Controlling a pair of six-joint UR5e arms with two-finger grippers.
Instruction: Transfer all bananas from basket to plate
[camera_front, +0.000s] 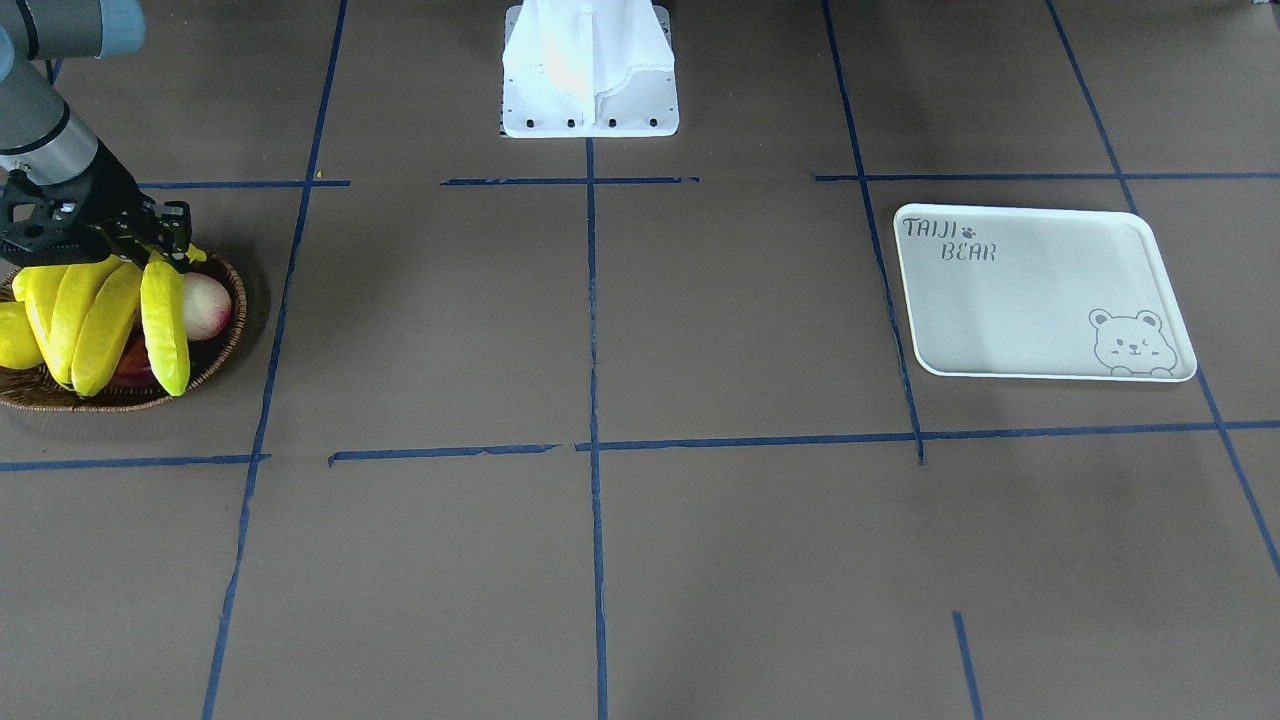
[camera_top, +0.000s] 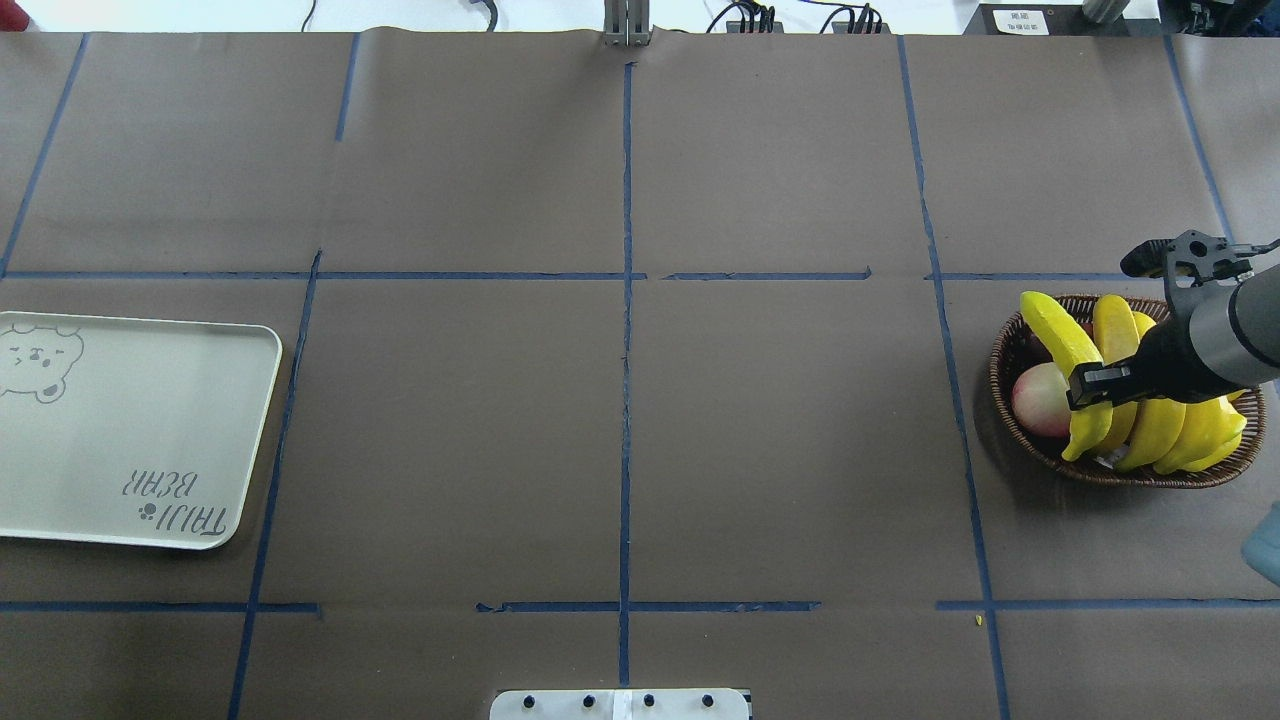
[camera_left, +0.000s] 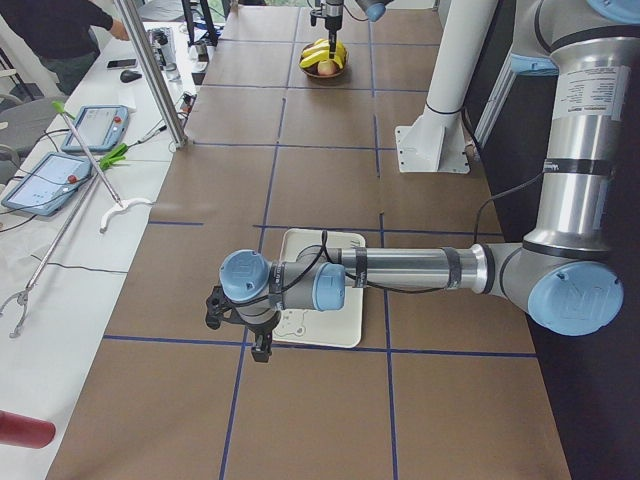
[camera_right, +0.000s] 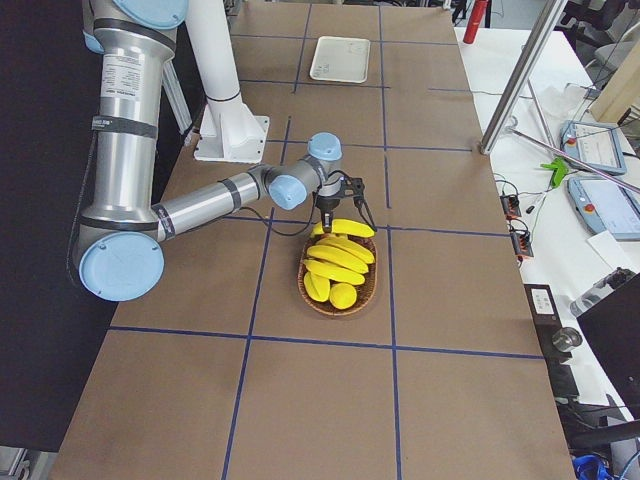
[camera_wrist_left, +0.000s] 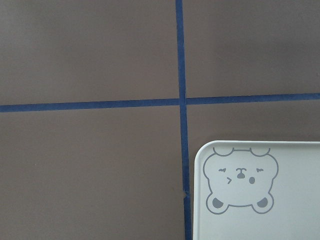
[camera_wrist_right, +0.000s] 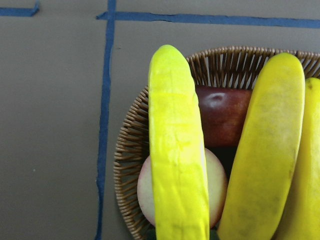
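Observation:
The wicker basket (camera_front: 100, 400) holds several yellow bananas (camera_front: 95, 320) and other fruit. My right gripper (camera_front: 165, 240) sits over the basket's robot-side end and looks shut on the stem end of the paler lemon-yellow banana (camera_front: 165, 325). That banana lies tilted across the basket rim and fills the middle of the right wrist view (camera_wrist_right: 177, 150). The white bear plate (camera_front: 1040, 300) lies empty far across the table. My left gripper (camera_left: 238, 335) hangs near the plate's bear corner (camera_wrist_left: 280, 220). I cannot tell whether the left gripper is open or shut.
A pink-white peach (camera_front: 207, 305), a dark red apple (camera_wrist_right: 222, 117) and a round yellow fruit (camera_front: 15, 335) also lie in the basket. The robot's white base (camera_front: 590, 70) stands at the table's middle. Blue tape lines cross the brown table.

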